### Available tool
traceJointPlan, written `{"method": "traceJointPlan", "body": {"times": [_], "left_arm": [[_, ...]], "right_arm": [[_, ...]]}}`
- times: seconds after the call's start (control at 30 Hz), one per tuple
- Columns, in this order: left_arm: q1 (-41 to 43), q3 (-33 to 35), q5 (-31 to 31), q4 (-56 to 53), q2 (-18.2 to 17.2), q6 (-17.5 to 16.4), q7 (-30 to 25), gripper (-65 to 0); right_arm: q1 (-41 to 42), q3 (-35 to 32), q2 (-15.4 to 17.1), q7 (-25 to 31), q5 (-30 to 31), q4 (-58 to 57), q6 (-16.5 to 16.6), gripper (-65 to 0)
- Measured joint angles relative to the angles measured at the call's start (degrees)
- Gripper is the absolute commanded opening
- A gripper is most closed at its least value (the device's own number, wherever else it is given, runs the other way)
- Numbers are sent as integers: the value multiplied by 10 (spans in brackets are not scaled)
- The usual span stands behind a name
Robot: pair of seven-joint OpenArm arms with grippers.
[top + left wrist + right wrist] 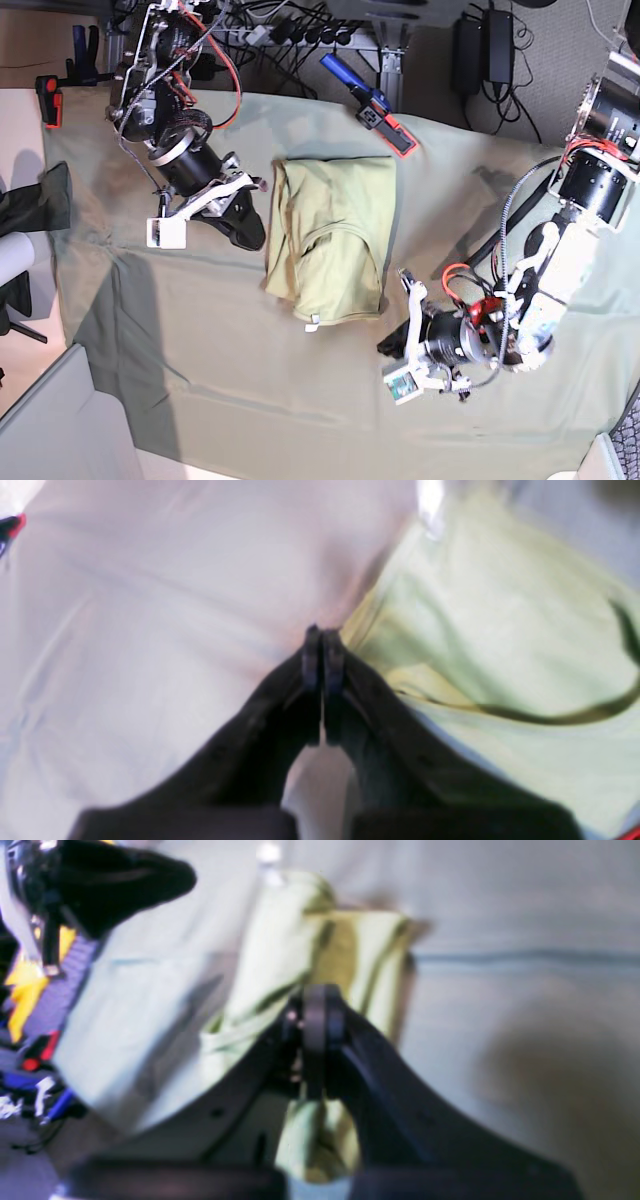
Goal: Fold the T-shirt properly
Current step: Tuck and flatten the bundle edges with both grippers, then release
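**T-shirt [345, 220] Position and Tool Status**

The base view showed the whole T-shirt as a compact, folded bundle on the cloth-covered tabletop [215, 350], with the white neck label [312, 323] at its near edge. A blue, black and red object [370, 105] lay beyond it.

The left wrist view showed an open fold and a yellower inner layer of the shirt at close range. The right wrist view showed layered folds lengthwise and the other arm's black tip [150, 882] at upper left.

In the base view, the left tool [388, 347] was just beside the shirt's near right corner, and the right tool [252, 236] was near its left edge. Both tools were closed, with no fabric gripped. Both were above the cloth, not touching it, but their height above it could not be determined.
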Motion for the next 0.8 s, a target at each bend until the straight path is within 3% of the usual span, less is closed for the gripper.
{"method": "traceJointPlan", "body": {"times": [0.1, 0.2, 0.4, 0.6, 0.8], "left_arm": [[8, -47, -58, 5, -15, -23, 18, -650], [30, -93, -99, 5, -36, -41, 30, -650], [62, -136, -120, 5, -73, -43, 36, -650], [110, -143, -132, 5, -108, -49, 48, -650], [146, -213, -213, 12, -108, -49, 71, -650]], "right_arm": [[8, -42, -7, 1, -8, 1, 3, -650], [18, -102, -9, 15, -61, -6, 5, -650], [69, -159, -11, 49, -168, -97, 10, -650], [82, -133, -11, 62, -156, -170, 10, -650], [83, -129, -11, 76, -146, -202, 17, -650]]}}
